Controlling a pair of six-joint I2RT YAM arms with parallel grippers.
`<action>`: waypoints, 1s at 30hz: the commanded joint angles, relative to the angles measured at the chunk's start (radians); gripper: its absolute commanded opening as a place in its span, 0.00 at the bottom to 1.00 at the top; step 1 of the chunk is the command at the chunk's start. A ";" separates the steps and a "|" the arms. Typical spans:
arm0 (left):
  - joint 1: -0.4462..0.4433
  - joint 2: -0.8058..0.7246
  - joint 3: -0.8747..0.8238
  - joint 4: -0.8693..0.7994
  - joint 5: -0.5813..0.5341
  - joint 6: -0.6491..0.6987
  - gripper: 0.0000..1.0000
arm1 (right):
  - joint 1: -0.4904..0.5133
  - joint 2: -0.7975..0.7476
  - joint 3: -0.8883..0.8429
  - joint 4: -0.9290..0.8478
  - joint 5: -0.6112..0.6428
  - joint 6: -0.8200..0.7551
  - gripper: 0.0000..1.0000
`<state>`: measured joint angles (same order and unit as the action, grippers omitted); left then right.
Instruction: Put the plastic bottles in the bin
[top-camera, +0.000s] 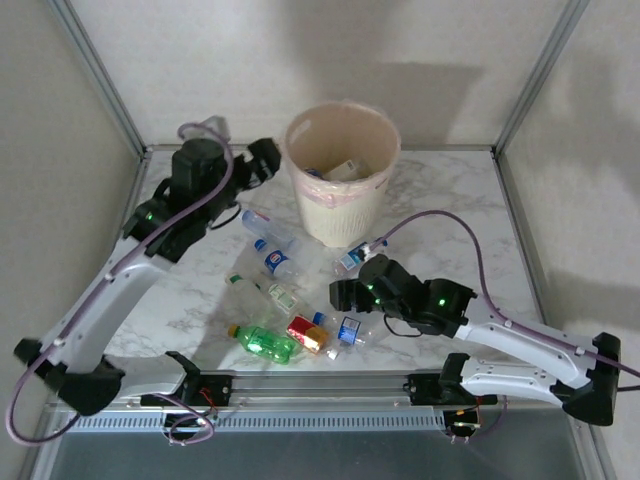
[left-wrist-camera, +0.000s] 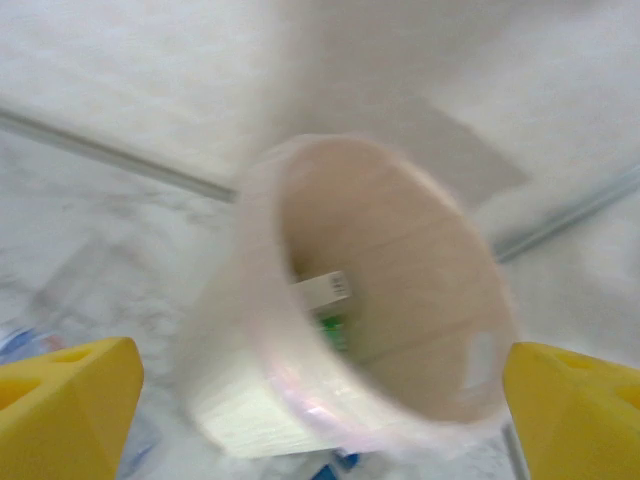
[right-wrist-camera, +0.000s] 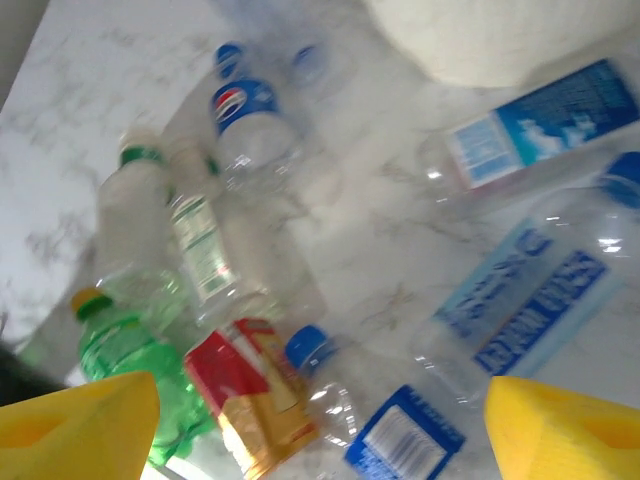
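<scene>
The cream-white bin (top-camera: 335, 215) stands at the back middle, and bottles lie inside it (left-wrist-camera: 330, 300). My left gripper (top-camera: 262, 160) hovers by its left rim, open and empty, looking into the blurred bin (left-wrist-camera: 250, 400) between yellow fingertips (left-wrist-camera: 60, 410). Several plastic bottles lie scattered in front of the bin: clear ones with blue labels (top-camera: 278, 262), a green one (top-camera: 265, 342) and a red-and-gold one (top-camera: 308, 333). My right gripper (top-camera: 345, 295) hangs open over them. In the right wrist view, the red-and-gold bottle (right-wrist-camera: 250, 390) and a blue-capped clear bottle (right-wrist-camera: 390, 420) lie below the right gripper (right-wrist-camera: 320, 430).
The marble table (top-camera: 450, 190) is walled at the back and sides by pale panels. One clear bottle (top-camera: 355, 255) lies against the bin's foot. A rail (top-camera: 320, 385) runs along the near edge between the arm bases.
</scene>
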<state>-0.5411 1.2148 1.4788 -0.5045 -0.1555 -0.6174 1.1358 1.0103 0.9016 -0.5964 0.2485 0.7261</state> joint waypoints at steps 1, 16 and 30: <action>0.085 -0.085 -0.172 -0.001 -0.037 -0.056 0.91 | 0.090 0.072 0.025 0.078 -0.050 -0.078 0.85; 0.271 -0.200 -0.632 0.043 -0.010 -0.104 0.93 | 0.261 0.562 0.287 0.140 -0.095 -0.294 0.86; 0.420 -0.221 -0.763 0.083 0.039 -0.164 0.91 | 0.288 0.875 0.487 0.079 -0.131 -0.446 0.84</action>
<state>-0.1329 1.0161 0.7368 -0.4431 -0.1406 -0.7647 1.4117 1.8561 1.3491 -0.4820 0.1276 0.3290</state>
